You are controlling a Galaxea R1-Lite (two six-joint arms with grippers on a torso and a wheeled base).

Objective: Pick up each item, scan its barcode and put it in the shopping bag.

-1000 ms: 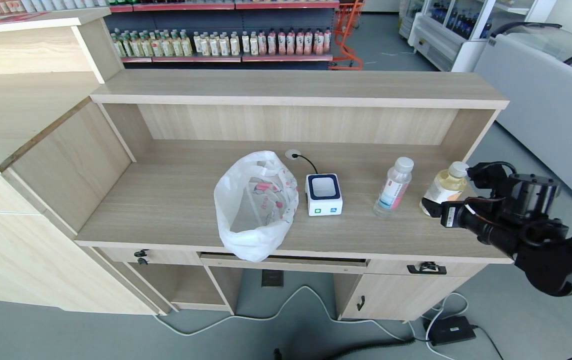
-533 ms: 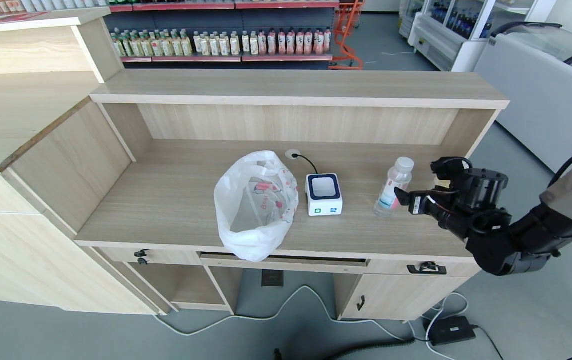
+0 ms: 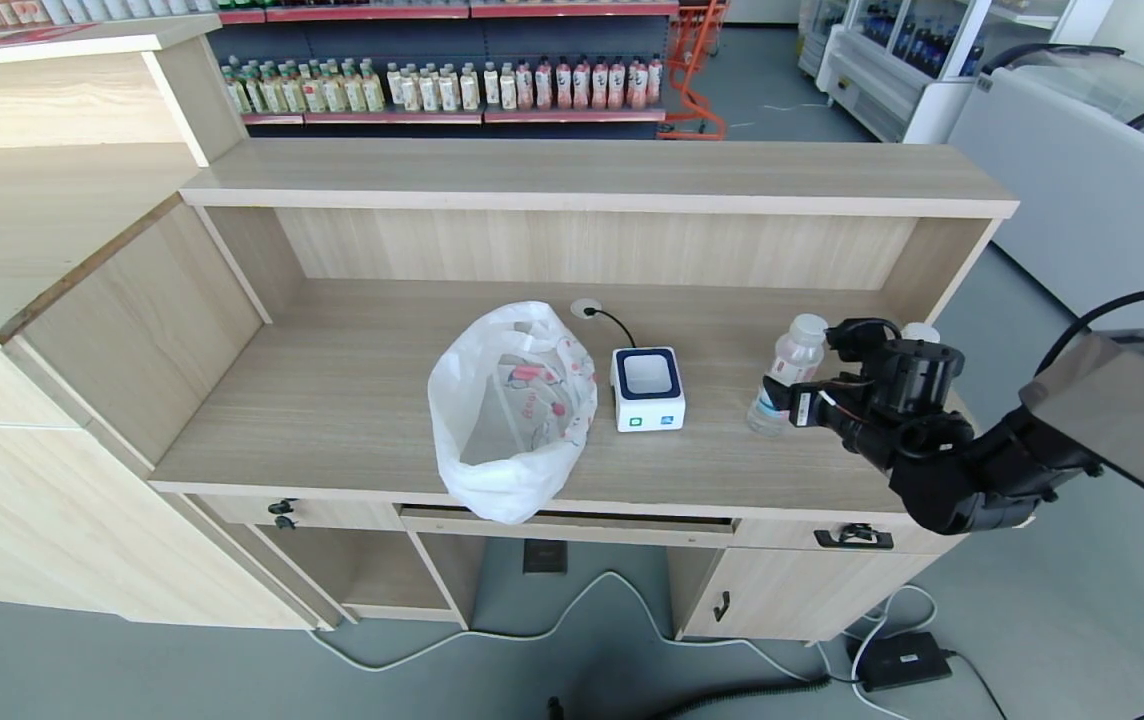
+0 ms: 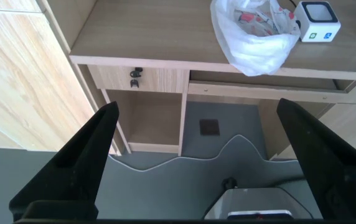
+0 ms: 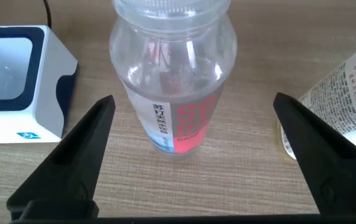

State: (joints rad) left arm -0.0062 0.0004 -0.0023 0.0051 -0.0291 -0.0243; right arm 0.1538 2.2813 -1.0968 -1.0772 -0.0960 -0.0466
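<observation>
Head view: right pincer (image 3: 804,366) is level with the clear bottle (image 3: 784,380), upright on the table (image 3: 332,400) between scanner (image 3: 647,388) and yellow bottle (image 5: 346,102). In the right wrist view its jaws are spread wide and empty, with the clear bottle centred in the gap, apparently lined up for a body grasp. The bag (image 3: 512,410) stands open beside the scanner, a short carry away. Left pincer (image 4: 196,168), wide open and empty, hangs below the table's front.

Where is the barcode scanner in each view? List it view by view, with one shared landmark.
Head view: scanner between shopping bag and clear bottle.
Left wrist view: scanner beside the shopping bag.
Right wrist view: scanner beside the clear bottle.
Shared landmark: the wooden counter under it.
</observation>
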